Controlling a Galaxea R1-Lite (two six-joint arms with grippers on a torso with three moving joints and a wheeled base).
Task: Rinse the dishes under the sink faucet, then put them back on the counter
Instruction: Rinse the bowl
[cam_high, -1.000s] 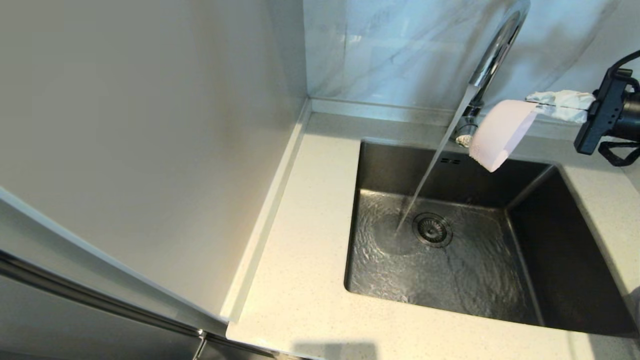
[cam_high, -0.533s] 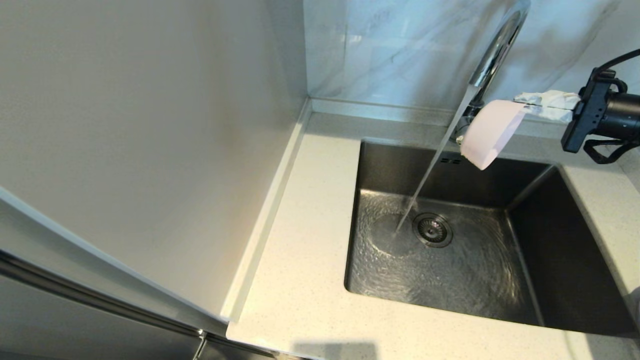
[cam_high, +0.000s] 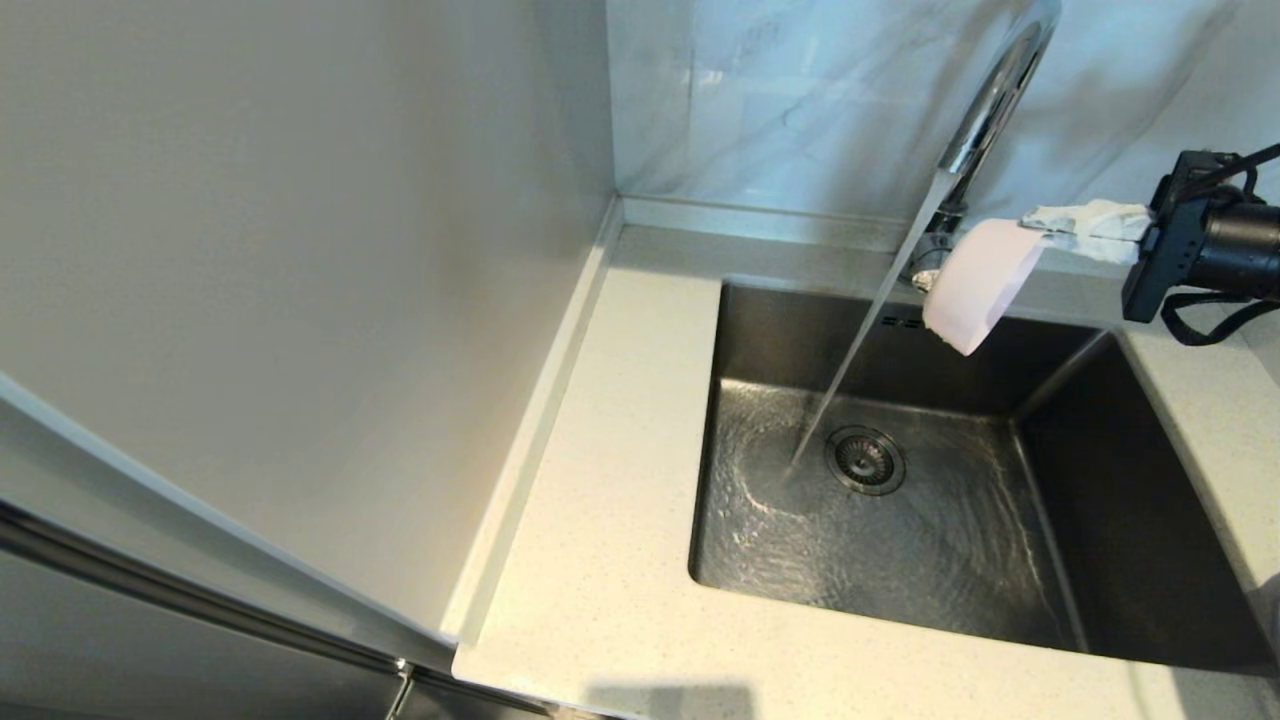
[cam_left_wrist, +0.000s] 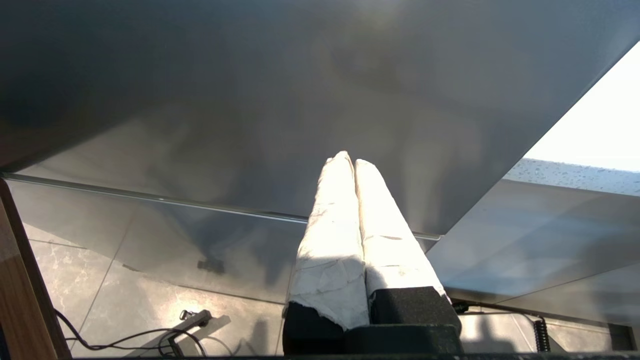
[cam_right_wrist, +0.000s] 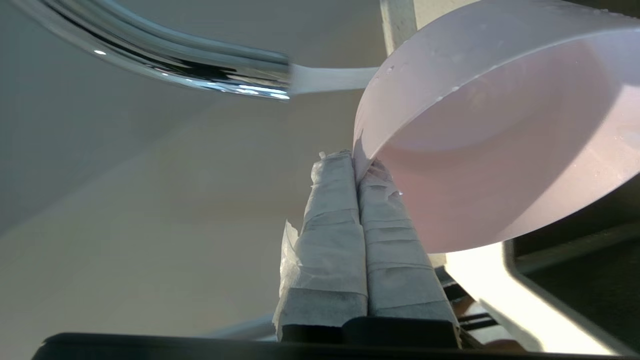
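Note:
My right gripper (cam_high: 1035, 222) (cam_right_wrist: 357, 159) is shut on the rim of the pale pink bowl (cam_high: 978, 284) (cam_right_wrist: 500, 130), which hangs tilted above the back right of the sink (cam_high: 1100, 520), just right of the water stream. The chrome faucet (cam_high: 990, 100) (cam_right_wrist: 165, 55) runs, and its stream (cam_high: 860, 340) lands left of the drain strainer (cam_high: 866, 459). The lilac plate is out of view. My left gripper (cam_left_wrist: 348, 161) is shut on nothing, parked below the counter, outside the head view.
The speckled counter (cam_high: 620, 520) wraps round the sink on the left, front and right. A tall pale panel (cam_high: 300, 280) stands at the left. Marble-veined wall tiles (cam_high: 780, 90) rise behind the low raised back edge (cam_high: 760, 222).
My right gripper has carried the bowl a little leftward, closer to the water stream, and slightly lower in the last half second. Water keeps running.

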